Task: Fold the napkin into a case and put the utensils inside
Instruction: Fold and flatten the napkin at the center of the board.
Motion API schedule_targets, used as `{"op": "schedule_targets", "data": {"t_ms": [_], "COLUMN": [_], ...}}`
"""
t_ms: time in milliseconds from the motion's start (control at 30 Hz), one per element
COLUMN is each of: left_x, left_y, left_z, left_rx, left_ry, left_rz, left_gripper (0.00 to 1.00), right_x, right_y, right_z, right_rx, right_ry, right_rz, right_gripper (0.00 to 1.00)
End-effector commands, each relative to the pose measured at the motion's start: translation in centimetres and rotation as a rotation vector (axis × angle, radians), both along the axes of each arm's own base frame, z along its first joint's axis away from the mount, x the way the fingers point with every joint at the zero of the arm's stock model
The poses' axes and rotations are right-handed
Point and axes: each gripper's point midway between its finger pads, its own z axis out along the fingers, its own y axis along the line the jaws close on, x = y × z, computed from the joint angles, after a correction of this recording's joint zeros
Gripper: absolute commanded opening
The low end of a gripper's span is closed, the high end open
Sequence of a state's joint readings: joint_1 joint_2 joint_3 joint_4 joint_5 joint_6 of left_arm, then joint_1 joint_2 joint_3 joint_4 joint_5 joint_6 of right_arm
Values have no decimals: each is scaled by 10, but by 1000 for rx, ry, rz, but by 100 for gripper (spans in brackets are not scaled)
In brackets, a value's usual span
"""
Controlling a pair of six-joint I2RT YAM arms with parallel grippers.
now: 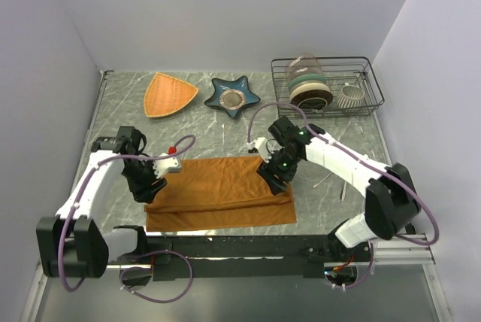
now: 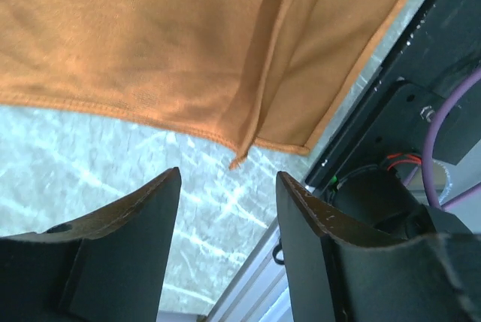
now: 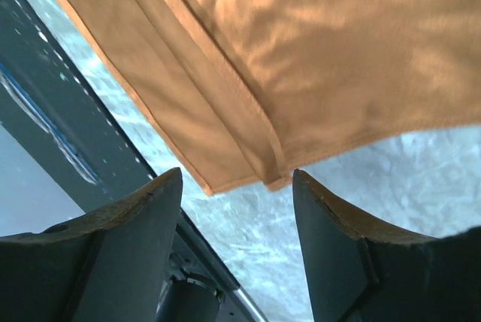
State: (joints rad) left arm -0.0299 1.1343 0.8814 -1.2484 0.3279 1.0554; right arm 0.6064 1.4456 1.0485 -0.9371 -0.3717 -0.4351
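The rust-orange napkin [image 1: 218, 194] lies flat on the marble table near the front, with one fold line running along its length. My left gripper [image 1: 150, 189] hangs over its left end, open and empty. In the left wrist view [image 2: 228, 179] the folded corner of the napkin [image 2: 188, 44] lies just ahead of the fingertips. My right gripper [image 1: 276, 181] is over the napkin's right end, open and empty. In the right wrist view [image 3: 237, 179] the layered napkin corner [image 3: 316, 59] lies just ahead. Two thin silver utensils [image 1: 325, 181] lie right of the napkin, partly hidden.
A lighter orange woven triangular plate [image 1: 169, 94] and a blue star-shaped dish [image 1: 234, 97] sit at the back. A wire rack [image 1: 361, 104] with dishes stands back right. The black base rail [image 1: 248, 245] runs just in front of the napkin.
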Motion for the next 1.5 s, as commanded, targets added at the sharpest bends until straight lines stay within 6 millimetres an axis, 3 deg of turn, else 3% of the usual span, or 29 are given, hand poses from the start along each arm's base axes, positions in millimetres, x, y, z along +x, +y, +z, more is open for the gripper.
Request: {"op": "schedule_targets", "data": {"t_ms": [0, 100, 267, 500, 800, 900, 1100, 1267, 1300, 1467], "left_x": [21, 34, 16, -17, -18, -17, -20, -23, -23, -25], "left_y": [-10, -9, -12, -15, -17, -17, -16, -14, -14, -11], "left_z": [-10, -19, -35, -43, -48, -49, -49, -51, -51, -52], "left_rx": [-51, -21, 9, 43, 67, 73, 86, 103, 106, 120], "left_ry": [-10, -32, 57, 118, 117, 111, 123, 133, 131, 124], "left_rz": [14, 36, -56, -180, -195, -201, -231, -250, -253, -259], "left_gripper": [58, 54, 49, 42, 40, 38, 23, 6, 5, 1], "right_x": [9, 13, -5, -27, -25, -25, -28, -29, -28, -22], "right_y": [17, 21, 16, 9, 2, -1, -3, -5, -5, 0], "right_z": [-5, -18, -33, -31, -45, -48, -48, -49, -48, -27], "right_rx": [17, -13, -38, -33, -80, -95, -98, -103, -102, -66], "right_ry": [62, 118, 248, 313, 307, 306, 308, 313, 312, 260], "right_rz": [-16, -25, 5, 26, 27, 29, 40, 44, 42, 40], "right_gripper": [66, 62, 61, 54, 52, 46, 35, 21, 21, 39]}}
